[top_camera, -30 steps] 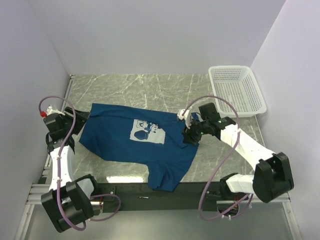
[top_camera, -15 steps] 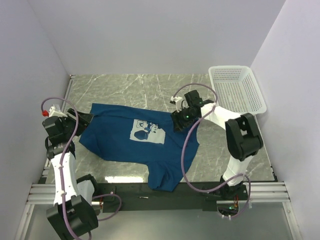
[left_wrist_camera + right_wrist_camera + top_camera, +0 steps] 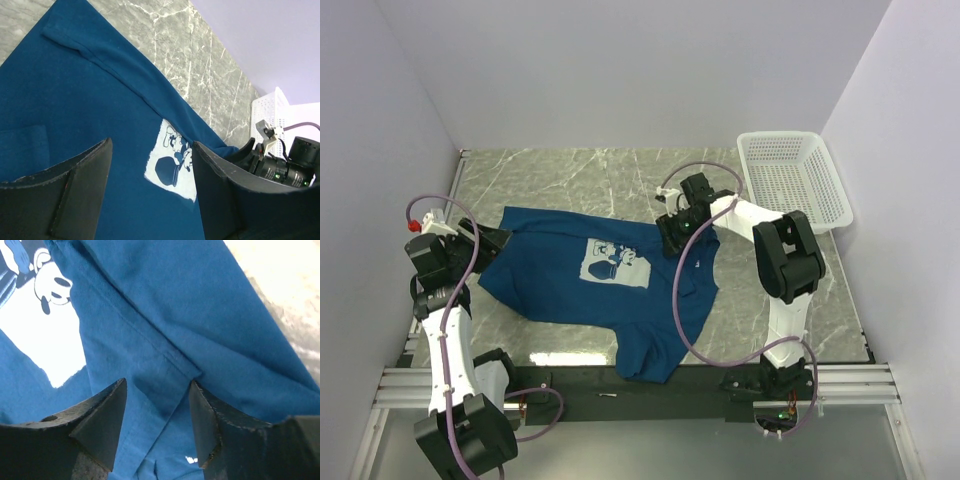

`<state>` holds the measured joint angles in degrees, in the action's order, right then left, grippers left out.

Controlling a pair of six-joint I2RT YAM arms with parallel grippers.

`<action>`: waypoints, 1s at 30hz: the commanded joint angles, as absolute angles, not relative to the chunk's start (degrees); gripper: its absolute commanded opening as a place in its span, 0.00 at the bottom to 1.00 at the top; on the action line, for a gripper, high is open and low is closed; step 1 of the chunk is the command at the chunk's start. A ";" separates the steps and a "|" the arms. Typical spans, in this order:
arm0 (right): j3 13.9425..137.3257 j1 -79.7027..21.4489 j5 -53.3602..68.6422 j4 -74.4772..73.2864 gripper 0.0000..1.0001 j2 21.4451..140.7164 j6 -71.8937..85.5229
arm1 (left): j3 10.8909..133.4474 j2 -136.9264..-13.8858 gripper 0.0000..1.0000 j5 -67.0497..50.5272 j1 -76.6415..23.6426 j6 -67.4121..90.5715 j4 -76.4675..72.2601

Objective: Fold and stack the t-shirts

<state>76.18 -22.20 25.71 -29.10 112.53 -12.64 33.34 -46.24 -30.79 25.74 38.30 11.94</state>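
While the dark blue t-shirt (image 3: pixel 560 290) lies spread on the marble table (image 3: pixel 570 170), from above the right gripper (image 3: pixel 672 235) has moved slightly left and back, over the cloth right of its print; through its wrist camera the left gripper (image 3: pixel 151 150) hangs jaws apart over cloth; the right's likewise straddle a seam, gripping nothing, though folding has begun

T-shirt (image 3: pixel 550 270): matt blue cloth, white print. Table (image 3: pixel 580 170): glossy grey marble-look. Basket (image 3: pixel 790 185): white plastic mesh.

Lab rig — plain white walls (image 3: pixel 620 70)
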 commanded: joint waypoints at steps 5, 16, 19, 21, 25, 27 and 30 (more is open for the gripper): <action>77.08 -21.88 28.48 -29.89 0.48 111.63 -13.71 | 33.22 -46.05 0.70 -32.34 25.75 37.09 10.64; 71.99 -22.67 30.23 -29.27 0.19 103.63 -16.87 | 33.13 -46.32 0.70 -32.87 25.75 37.18 10.37; 70.32 -24.68 31.64 -30.14 0.12 101.43 -19.41 | 32.96 -46.58 0.70 -33.13 25.75 37.27 10.02; 69.61 -26.36 34.87 -31.54 0.08 100.47 -21.61 | 32.96 -46.84 0.70 -33.40 25.67 37.27 9.93; 70.48 -32.42 39.19 -38.20 0.15 100.28 -29.78 | 33.05 -47.29 0.70 -33.49 25.84 37.27 10.11; 72.84 -37.07 40.51 -43.13 0.34 101.85 -34.25 | 33.05 -47.37 0.70 -33.40 25.75 37.18 10.11; 73.30 -41.22 39.12 -47.81 0.50 101.43 -39.38 | 33.05 -47.64 0.70 -33.31 25.75 37.18 10.02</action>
<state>70.98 -38.02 37.15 -40.40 102.54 -31.38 33.04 -47.53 -32.12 25.74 38.30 11.86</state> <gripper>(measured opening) 0.467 0.698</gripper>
